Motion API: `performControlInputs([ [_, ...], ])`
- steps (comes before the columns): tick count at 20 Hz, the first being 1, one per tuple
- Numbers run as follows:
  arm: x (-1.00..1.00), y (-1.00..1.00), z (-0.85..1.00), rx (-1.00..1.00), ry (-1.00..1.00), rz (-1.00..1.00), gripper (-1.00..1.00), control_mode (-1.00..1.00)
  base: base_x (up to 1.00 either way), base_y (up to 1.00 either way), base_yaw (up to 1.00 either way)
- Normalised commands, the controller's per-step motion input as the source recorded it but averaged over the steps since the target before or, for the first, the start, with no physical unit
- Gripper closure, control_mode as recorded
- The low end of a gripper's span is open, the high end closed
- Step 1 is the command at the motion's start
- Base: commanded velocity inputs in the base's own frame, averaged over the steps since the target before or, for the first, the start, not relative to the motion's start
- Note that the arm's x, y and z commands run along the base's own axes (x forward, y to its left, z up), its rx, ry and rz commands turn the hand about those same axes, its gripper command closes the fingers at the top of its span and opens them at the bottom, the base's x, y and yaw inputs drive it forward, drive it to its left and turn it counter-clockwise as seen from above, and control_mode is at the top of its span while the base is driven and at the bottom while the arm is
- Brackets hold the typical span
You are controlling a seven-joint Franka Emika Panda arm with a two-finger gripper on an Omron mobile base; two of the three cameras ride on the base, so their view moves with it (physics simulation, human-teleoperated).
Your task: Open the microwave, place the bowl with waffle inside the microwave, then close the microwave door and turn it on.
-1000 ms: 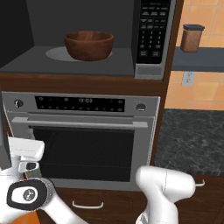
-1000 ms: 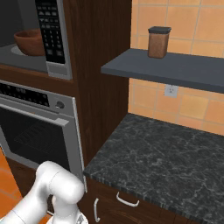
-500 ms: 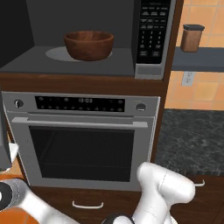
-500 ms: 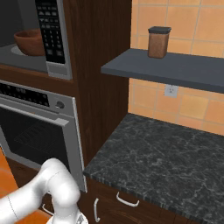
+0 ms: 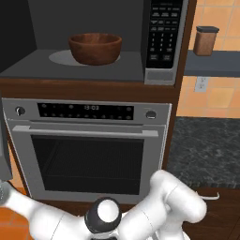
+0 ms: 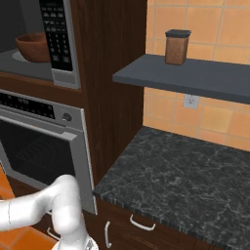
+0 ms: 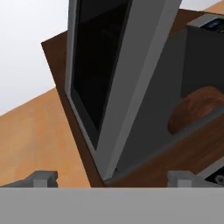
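The microwave door (image 7: 109, 83) stands swung open, edge-on and upright — the bowl with waffle (image 5: 95, 48) sits upright on the turntable inside the microwave (image 5: 93, 42). Fingers (image 7: 41, 178) apart, empty — arm slung low left.

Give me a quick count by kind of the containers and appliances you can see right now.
Reddish-brown wooden-looking bowls: 1
Tall brown canisters with dark lids: 1
Grey-framed built-in microwaves with black keypads: 1
Silver wall ovens with windowed doors: 1
Total: 4
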Motion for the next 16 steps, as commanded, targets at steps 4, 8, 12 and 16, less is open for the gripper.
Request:
performControlInputs([
  [4,0.09,0.00,0.52,0.02,-0.17,-0.12,-1.00,-1.00,0.00,0.00,0.00],
  [8,0.00,-0.14,0.44,0.04,-0.20,-0.15,-1.00,-1.00,0.00,0.00,0.00],
  [12,-0.06,-0.65,0.01,0.30,-0.20,-0.24,-1.00,-1.00,0.00,0.00,0.00],
  [16,0.00,-0.99,0.56,0.68,-0.01,-0.24,-1.00,-1.00,0.00,0.00,0.00],
])
